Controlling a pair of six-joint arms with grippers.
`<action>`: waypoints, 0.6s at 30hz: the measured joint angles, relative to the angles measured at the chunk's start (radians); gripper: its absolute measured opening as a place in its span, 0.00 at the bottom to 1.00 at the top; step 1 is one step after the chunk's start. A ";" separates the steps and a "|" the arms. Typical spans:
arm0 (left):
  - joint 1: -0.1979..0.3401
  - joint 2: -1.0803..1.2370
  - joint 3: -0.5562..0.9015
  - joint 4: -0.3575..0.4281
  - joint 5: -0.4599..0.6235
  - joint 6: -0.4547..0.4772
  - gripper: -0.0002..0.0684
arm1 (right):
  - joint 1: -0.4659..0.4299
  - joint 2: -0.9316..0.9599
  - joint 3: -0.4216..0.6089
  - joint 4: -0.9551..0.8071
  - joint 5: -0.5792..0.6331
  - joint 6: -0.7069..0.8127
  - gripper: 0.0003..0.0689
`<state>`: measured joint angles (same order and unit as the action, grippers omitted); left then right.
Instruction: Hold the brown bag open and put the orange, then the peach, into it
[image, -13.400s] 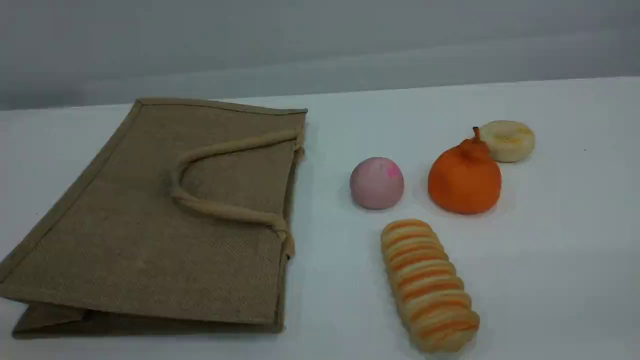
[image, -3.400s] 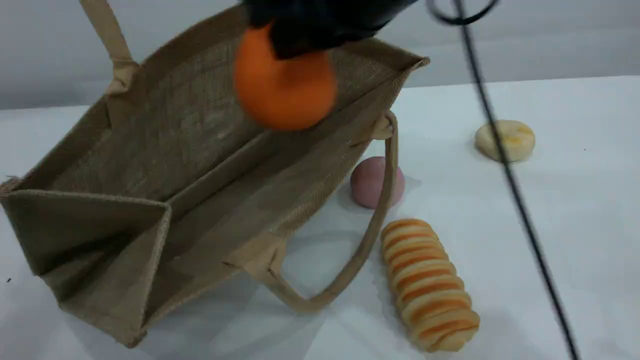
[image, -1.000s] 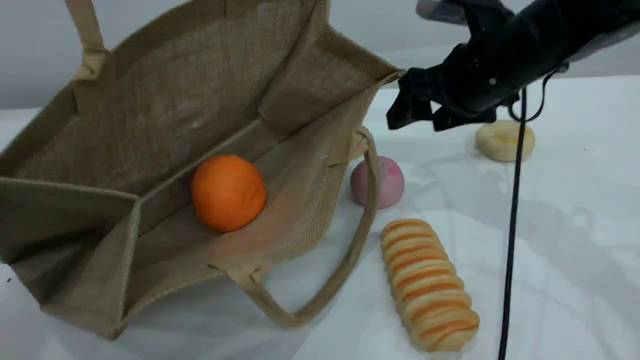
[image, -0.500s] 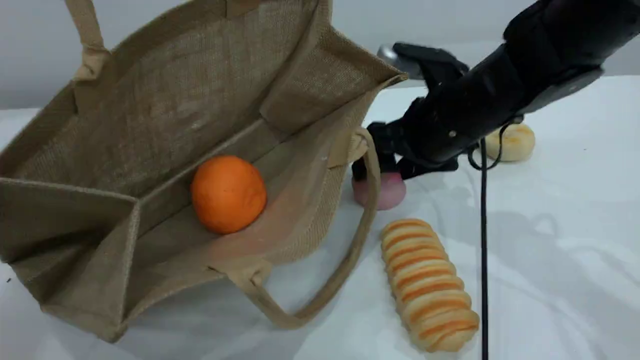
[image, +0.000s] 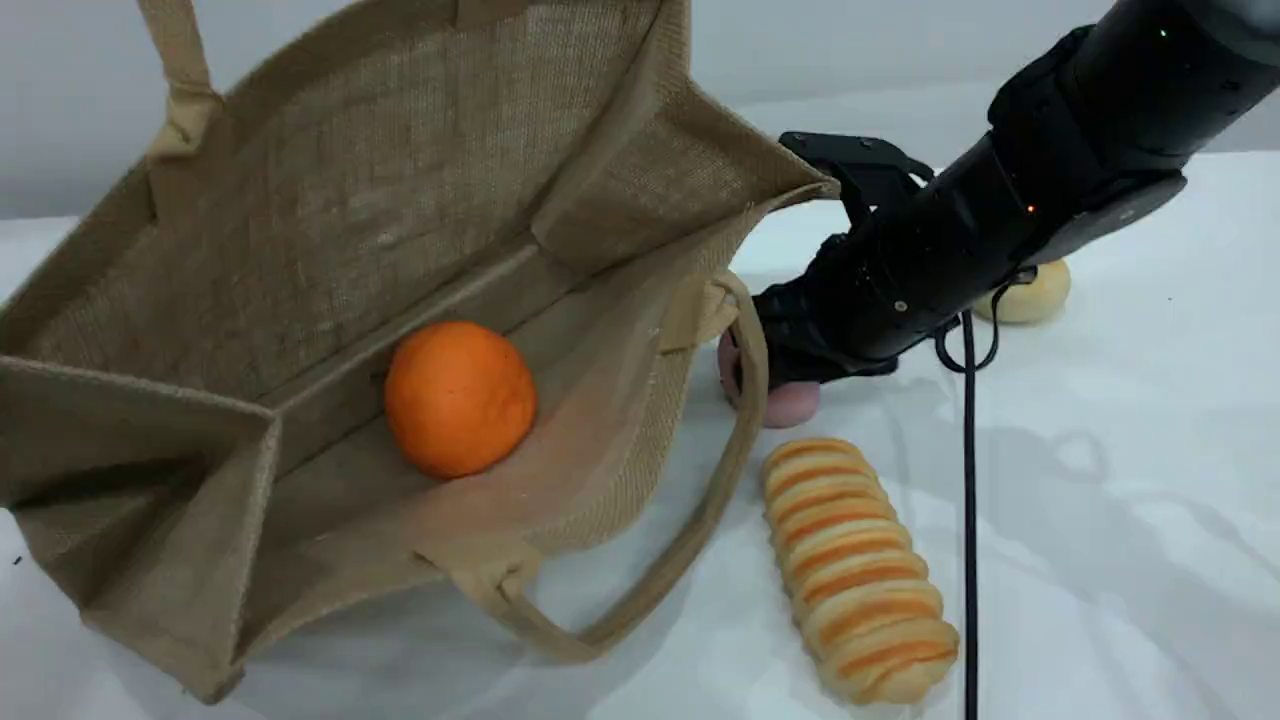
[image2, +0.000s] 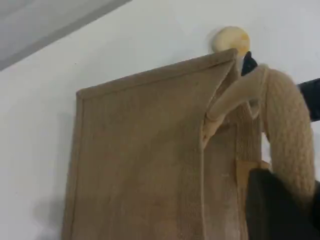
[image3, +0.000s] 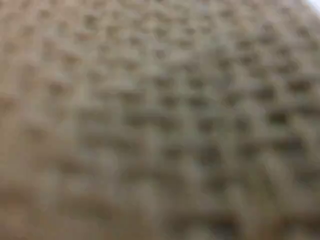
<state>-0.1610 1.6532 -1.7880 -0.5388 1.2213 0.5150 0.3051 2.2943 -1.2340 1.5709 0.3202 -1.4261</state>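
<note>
The brown bag lies tilted on the table with its mouth wide open toward me. The orange rests inside it on the lower wall. In the left wrist view my left gripper is shut on the bag's upper beige handle, which runs out of the top of the scene view. My right gripper is down over the pink peach, just right of the bag's rim, and grips it. Only the peach's left side and lower edge show. The right wrist view holds nothing but blurred jute weave.
A striped bread loaf lies in front of the peach. A pale round bun sits behind the right arm. The bag's lower handle loops across the table beside the peach. A black cable hangs from the right arm.
My right arm came down from above the table onto the peach and its jaws closed in around it. The peach shifted slightly right. The bag and orange barely moved.
</note>
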 joint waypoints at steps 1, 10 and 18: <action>0.000 0.000 0.000 0.000 0.000 0.002 0.11 | 0.000 -0.005 0.000 0.000 0.000 0.000 0.15; 0.000 0.000 0.000 -0.001 -0.001 0.007 0.11 | -0.069 -0.115 0.003 -0.135 -0.007 0.063 0.04; 0.000 0.000 0.000 -0.004 -0.001 0.007 0.11 | -0.283 -0.239 0.002 -0.395 0.110 0.304 0.04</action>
<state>-0.1610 1.6532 -1.7880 -0.5428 1.2204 0.5218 0.0224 2.0554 -1.2322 1.1762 0.4302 -1.1224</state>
